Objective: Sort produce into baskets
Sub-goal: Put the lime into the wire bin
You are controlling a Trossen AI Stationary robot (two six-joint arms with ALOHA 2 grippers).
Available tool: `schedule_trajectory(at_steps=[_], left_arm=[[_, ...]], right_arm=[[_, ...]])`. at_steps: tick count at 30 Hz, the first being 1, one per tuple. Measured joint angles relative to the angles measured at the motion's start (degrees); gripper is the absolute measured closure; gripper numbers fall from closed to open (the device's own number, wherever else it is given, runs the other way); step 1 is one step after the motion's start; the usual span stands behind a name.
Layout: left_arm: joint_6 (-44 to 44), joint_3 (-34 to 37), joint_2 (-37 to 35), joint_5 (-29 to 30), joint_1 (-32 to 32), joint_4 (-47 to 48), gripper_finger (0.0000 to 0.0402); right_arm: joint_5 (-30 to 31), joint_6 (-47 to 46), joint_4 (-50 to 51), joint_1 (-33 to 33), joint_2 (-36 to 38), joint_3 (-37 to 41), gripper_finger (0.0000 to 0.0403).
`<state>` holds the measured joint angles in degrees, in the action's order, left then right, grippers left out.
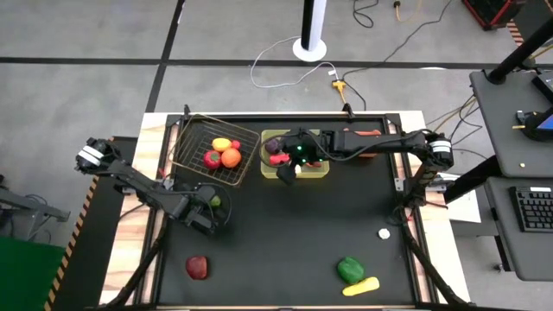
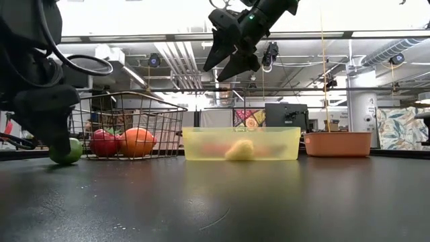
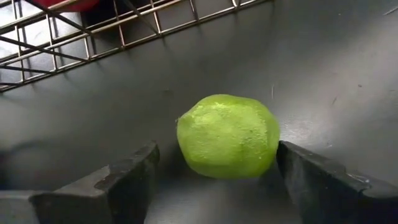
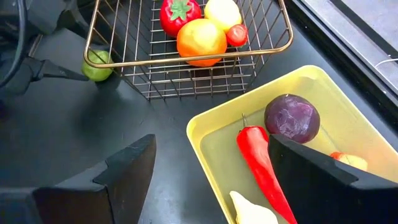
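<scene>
A green lime [image 3: 227,135] rests on the black table just off the near side of the wire basket [image 1: 216,149]. My left gripper [image 3: 217,163] is down at table height and open, with one finger on each side of the lime. The basket holds a lemon [image 1: 222,143], a tomato [image 1: 212,159] and an orange fruit [image 1: 231,157]. My right gripper [image 4: 208,168] is open and empty. It hangs high above the near left corner of the yellow-green tray [image 4: 208,127]. The tray holds a red chili [image 4: 258,162], a purple beet [image 4: 291,118] and a pale piece [image 4: 252,211]. My left gripper has one finger [image 3: 305,171] right up against the lime's side [image 3: 270,146]; I cannot tell whether it touches. The other finger [image 3: 134,171] stands clear of the lime. The fingers point steeply down, and the lime sits on the table.
A salmon bin [image 2: 337,143] stands to the right of the tray. A red fruit [image 1: 197,267] lies on the table near the front left. A green pepper [image 1: 350,269] and a yellow piece [image 1: 361,286] lie near the front right. A small white piece [image 1: 384,233] lies at the right.
</scene>
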<state>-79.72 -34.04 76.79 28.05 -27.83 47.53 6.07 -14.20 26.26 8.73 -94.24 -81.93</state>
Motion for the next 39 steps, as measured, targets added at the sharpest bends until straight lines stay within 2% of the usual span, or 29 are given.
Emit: schedule_trajectory(at_steps=[16, 23, 30, 34, 39], left_arm=[[0.1, 0.2, 0.0, -1.6, 0.0, 0.1, 0.019], [2.9, -0.9, 0.0, -3.5, -0.3, 0.2, 0.0204], [13.0, -8.7, 0.0, -5.0, -2.1, 1.2, 0.0204], [20.3, -15.8, 0.0, -4.7, -3.7, 6.3, 0.0205], [26.9, -25.7, -0.9, 2.2, -3.9, 16.9, 0.0205]], right_arm=[[0.0, -0.2, -0.1, 0.0, 0.0, 0.0, 0.0106], [0.0, -0.1, 0.0, 0.0, 0.0, 0.0, 0.0113], [0.0, 0.6, 0.0, 0.0, 0.0, 0.0, 0.0108], [0.0, 1.2, 0.0, 0.0, 0.0, 0.0, 0.011], [0.0, 1.4, 0.4, 0.0, 0.0, 0.0, 0.0112]])
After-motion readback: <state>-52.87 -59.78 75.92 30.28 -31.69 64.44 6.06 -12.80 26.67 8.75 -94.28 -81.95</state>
